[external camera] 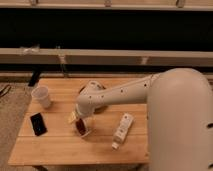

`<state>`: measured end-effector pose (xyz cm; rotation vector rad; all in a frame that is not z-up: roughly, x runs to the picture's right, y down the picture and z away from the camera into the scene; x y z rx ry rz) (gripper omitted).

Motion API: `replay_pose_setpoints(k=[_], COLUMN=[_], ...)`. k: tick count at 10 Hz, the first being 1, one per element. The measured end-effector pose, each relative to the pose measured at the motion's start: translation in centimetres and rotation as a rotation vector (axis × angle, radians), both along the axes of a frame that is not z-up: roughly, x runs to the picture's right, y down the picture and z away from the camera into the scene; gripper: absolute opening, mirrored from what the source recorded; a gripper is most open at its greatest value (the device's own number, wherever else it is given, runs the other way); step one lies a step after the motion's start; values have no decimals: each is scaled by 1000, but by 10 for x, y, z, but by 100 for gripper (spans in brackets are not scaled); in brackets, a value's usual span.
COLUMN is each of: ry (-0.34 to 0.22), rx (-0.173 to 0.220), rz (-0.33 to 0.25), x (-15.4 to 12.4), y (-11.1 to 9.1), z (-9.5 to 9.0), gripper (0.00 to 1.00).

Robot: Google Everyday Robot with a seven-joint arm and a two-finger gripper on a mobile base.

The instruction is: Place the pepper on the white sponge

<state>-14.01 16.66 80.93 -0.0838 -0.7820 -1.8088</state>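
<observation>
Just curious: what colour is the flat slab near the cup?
Black slab, camera view; gripper hovers well to the right of it.

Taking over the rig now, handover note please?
Claw: low over the wooden table, front middle, right at the pepper.
White sponge: just left of the claw, mostly hidden by it.
Done: the pepper has been brought up to the sponge.
Left: can't tell whether the pepper rests on the sponge. Check that, then back off.
Nearby: white bottle to the right, paper cup to the left.
</observation>
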Motion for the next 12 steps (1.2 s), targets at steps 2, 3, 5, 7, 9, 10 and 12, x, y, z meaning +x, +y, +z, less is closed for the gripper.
replay_pose_setpoints(k=[2,3,5,7,9,10,12], ry=[4,6,7,14,23,21,22], rx=[2,5,9,11,8,8,8], rz=[10,17,27,51,67,64,65], x=[5,7,10,15,21,19,20], y=[-6,-11,-18,-33,-40,-39,-39], z=[2,2,2,3,5,5,5], gripper=[80,80,80,80,80,80,80])
